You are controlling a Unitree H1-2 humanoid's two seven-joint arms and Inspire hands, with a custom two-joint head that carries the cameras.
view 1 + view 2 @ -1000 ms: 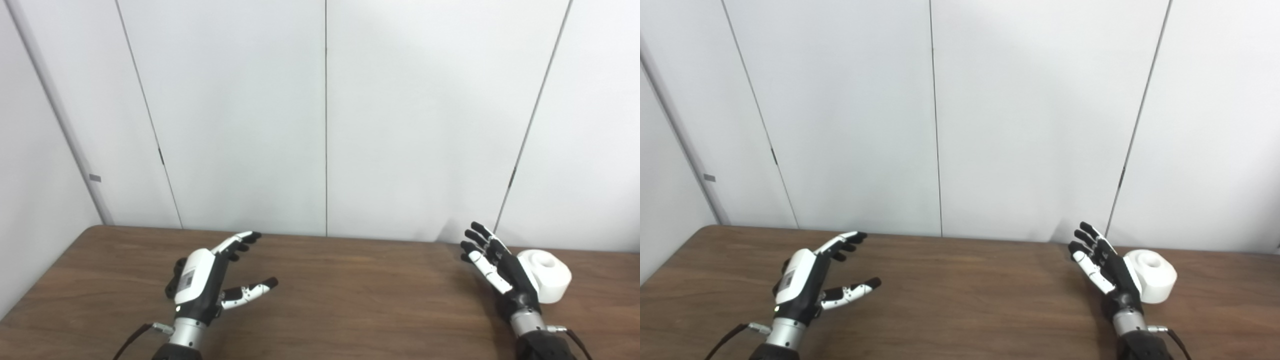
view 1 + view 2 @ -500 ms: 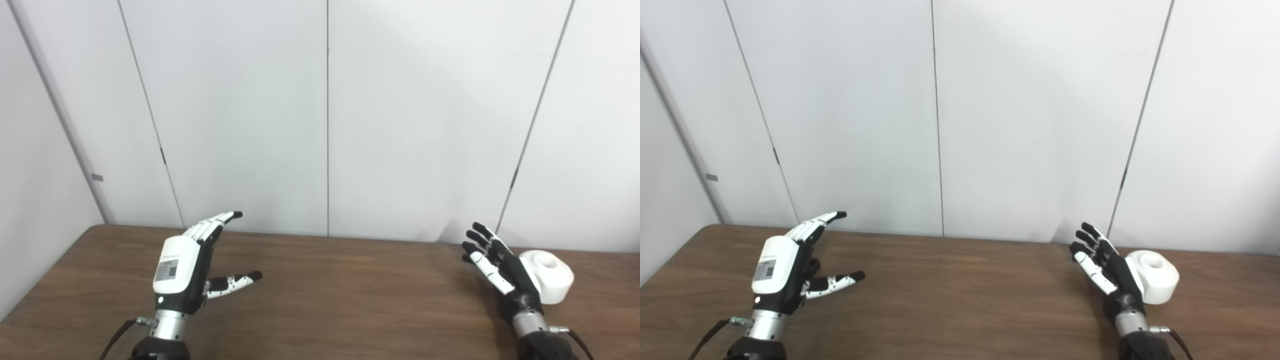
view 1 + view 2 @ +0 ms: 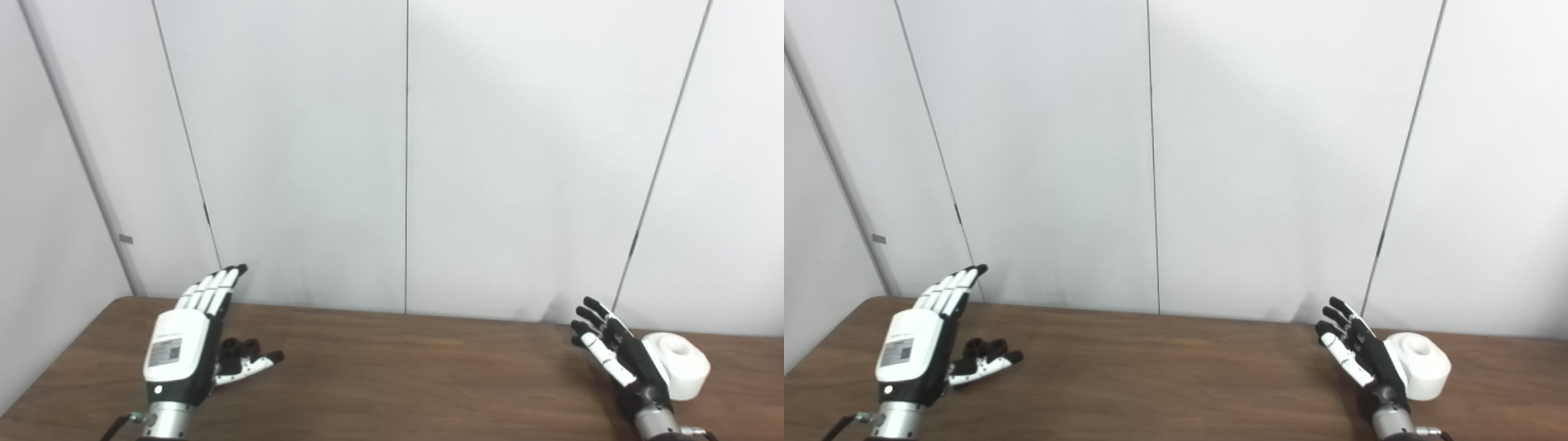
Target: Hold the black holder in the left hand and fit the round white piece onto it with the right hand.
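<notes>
The left hand (image 3: 184, 349) is raised over the near-left part of the brown wood-grain table (image 3: 392, 373), fingers straight and together, thumb out to 3 o'clock, holding nothing. Just behind the thumb sits the black holder (image 3: 237, 349), a small dark lumpy piece on the tabletop; the hand hides part of it and its shape is hard to make out, nor is it clear whether the thumb touches it. At the opposite end of the table, well apart at 3 o'clock, the round white piece (image 3: 680, 367) rests flat, a smooth matte drum with a hollow in its top. The right hand (image 3: 618, 361) stands just beside it at 9 o'clock, palm turned inward, black fingers spread and pointing to 11 o'clock, grasping nothing; its back covers the drum's left edge, so contact cannot be judged. Both wrists are cut off by the bottom edge. Plain white wall panels (image 3: 404, 153) with thin vertical seams fill the background.
</notes>
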